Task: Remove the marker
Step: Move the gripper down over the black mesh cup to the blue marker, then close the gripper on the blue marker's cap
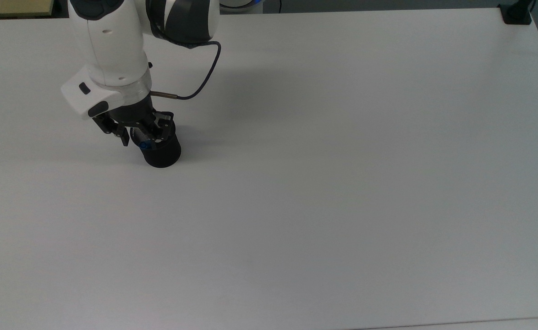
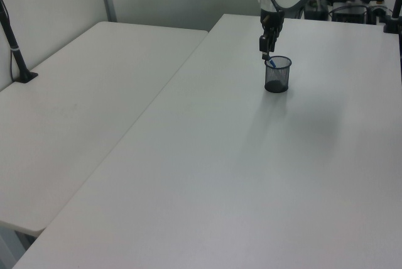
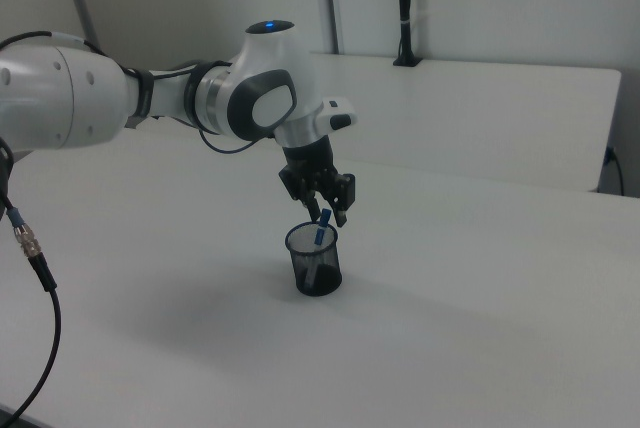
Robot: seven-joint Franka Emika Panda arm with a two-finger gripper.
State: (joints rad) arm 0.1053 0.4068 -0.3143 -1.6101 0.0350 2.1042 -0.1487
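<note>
Two fingers [image 3: 344,196] flanking marker [image 3: 322,225] cap

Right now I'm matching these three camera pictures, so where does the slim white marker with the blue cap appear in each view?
Top view: the slim white marker with the blue cap shows as a blue tip at upper left, under the gripper.
Left view: upper right, at the cup's rim.
Right view: centre, leaning up out of the cup.
Shared landmark: the black mesh cup.

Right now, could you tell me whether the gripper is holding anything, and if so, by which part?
Nothing is held yet. The gripper is open above the black mesh cup, its fingers on either side of the marker's blue cap, which sticks up past the rim.
</note>
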